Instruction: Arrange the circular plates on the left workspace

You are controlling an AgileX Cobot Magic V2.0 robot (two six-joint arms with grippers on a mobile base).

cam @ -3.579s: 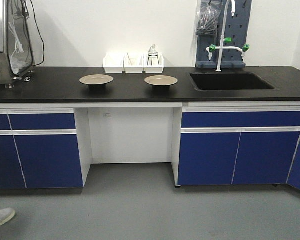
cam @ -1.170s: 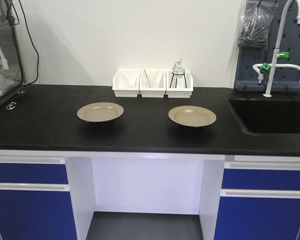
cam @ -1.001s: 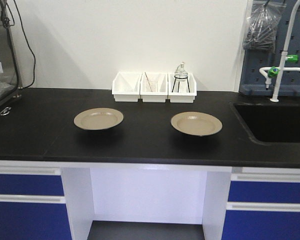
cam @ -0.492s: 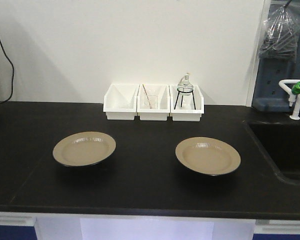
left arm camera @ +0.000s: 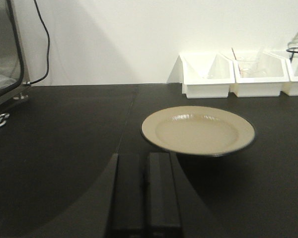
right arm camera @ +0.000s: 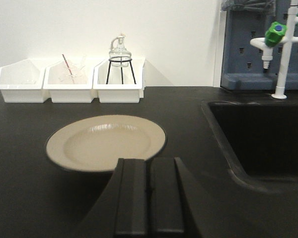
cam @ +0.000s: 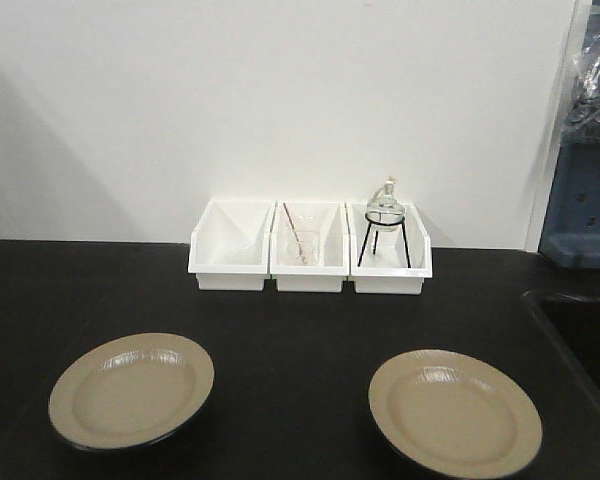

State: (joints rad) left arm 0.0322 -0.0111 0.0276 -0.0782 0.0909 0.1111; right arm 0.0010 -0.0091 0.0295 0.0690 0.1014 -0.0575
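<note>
The left plate [cam: 131, 390] and the right plate [cam: 454, 412] both lie flat, tan side up, on the benchtop [cam: 300, 320], well apart from each other and in front of the row of three white bins [cam: 310, 252]. The right plate sits nearer the sink [right arm camera: 260, 141], so by my reading it has yet to be carried leftward and nothing of the arranging is done. The left claw [left arm camera: 145, 193] points at the left plate and the right claw [right arm camera: 150, 196] at the right plate. Each has its fingers pressed together on nothing, short of the rim and touching no plate. Against the earlier front views, the plates keep their places relative to the bins. What differs is the viewpoint, which has closed in from across the room until the plates fill the bottom of the front view.
</note>
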